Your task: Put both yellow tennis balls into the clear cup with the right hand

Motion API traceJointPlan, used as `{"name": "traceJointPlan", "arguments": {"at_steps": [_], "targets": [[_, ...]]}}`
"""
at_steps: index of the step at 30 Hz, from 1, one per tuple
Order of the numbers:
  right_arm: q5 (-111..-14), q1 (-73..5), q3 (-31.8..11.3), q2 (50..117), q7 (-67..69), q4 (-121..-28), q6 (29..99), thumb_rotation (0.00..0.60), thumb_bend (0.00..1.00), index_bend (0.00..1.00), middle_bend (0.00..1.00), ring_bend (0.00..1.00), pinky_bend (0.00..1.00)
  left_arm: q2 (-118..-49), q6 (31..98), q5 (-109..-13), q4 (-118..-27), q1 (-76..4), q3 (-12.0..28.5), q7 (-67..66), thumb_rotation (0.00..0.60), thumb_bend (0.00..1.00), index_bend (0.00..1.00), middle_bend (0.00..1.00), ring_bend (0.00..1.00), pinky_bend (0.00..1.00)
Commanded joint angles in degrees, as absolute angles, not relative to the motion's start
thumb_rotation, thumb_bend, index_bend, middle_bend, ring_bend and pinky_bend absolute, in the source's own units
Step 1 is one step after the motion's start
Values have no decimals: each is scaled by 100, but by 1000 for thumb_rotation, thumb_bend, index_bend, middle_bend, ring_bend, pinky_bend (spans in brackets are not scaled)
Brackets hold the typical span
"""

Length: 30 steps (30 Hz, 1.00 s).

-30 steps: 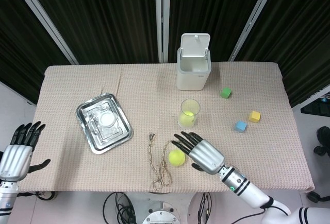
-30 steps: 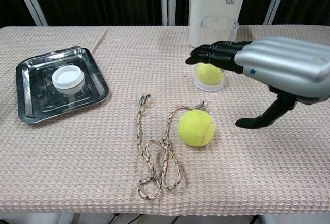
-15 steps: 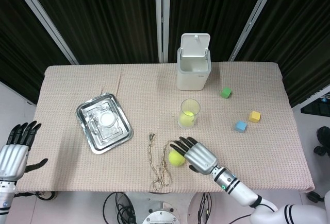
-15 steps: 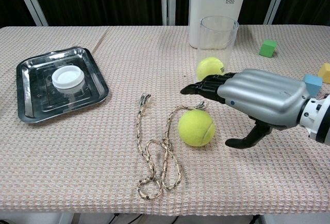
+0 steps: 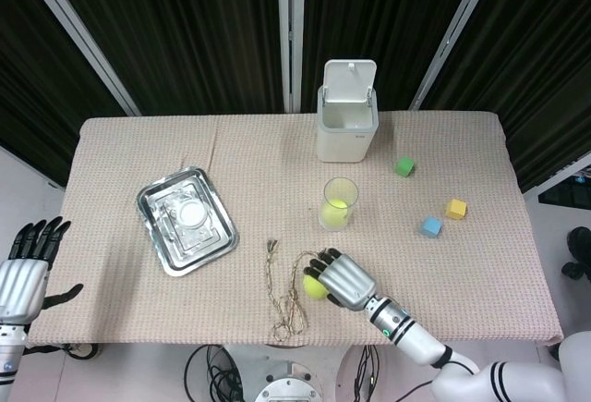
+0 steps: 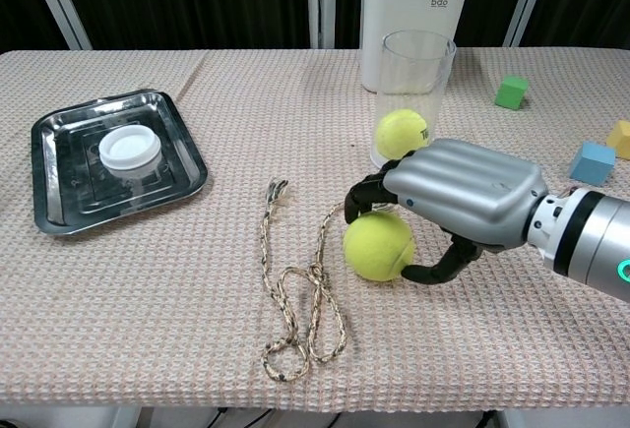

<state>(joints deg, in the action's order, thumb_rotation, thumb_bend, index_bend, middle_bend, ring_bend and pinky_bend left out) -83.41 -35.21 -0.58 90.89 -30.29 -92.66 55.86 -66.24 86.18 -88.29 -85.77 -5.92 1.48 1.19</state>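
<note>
Wrapping the right hand [image 6: 463, 197] over the loose yellow tennis ball [image 6: 378, 248] on the beige woven tablecloth [image 6: 148, 280]: fingers curl over the top, thumb hooks under its right side, ball on the cloth. Second yellow tennis ball [image 6: 401, 133] sits inside the clear plastic cup [image 6: 414, 64], just behind. Braided rope [image 6: 300, 300] lies just left of the gripped ball. Left hand [image 5: 26, 268] hangs off the table's left edge, fingers spread, holding nothing.

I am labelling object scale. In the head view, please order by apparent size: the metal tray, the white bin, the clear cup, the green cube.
1. metal tray
2. white bin
3. clear cup
4. green cube
</note>
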Motion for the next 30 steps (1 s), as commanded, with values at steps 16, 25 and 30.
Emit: {"name": "traceJointPlan", "arguments": {"at_steps": [16,25,30], "targets": [[-8795,-3641,-1305,8008,-3038,-10316,6836,600,352,576,438,422,457,-6583,8650,-8874,-8661,-586,150,25,600,51,42,12,0,0],[-7227,-4027,-2031,7861,-3465,-9943,6335,600,348,572,437,422,457,-6552,8649,-8958,-8727,-626,145,-45,600,51,42,12,0,0],[-6814,-4145,-1990,7936,-3470,-9718,6174,600,339,543,413,421,458,-6553,8600,-8972,-8735,-657,138,-80,600,51,42,12,0,0]]}}
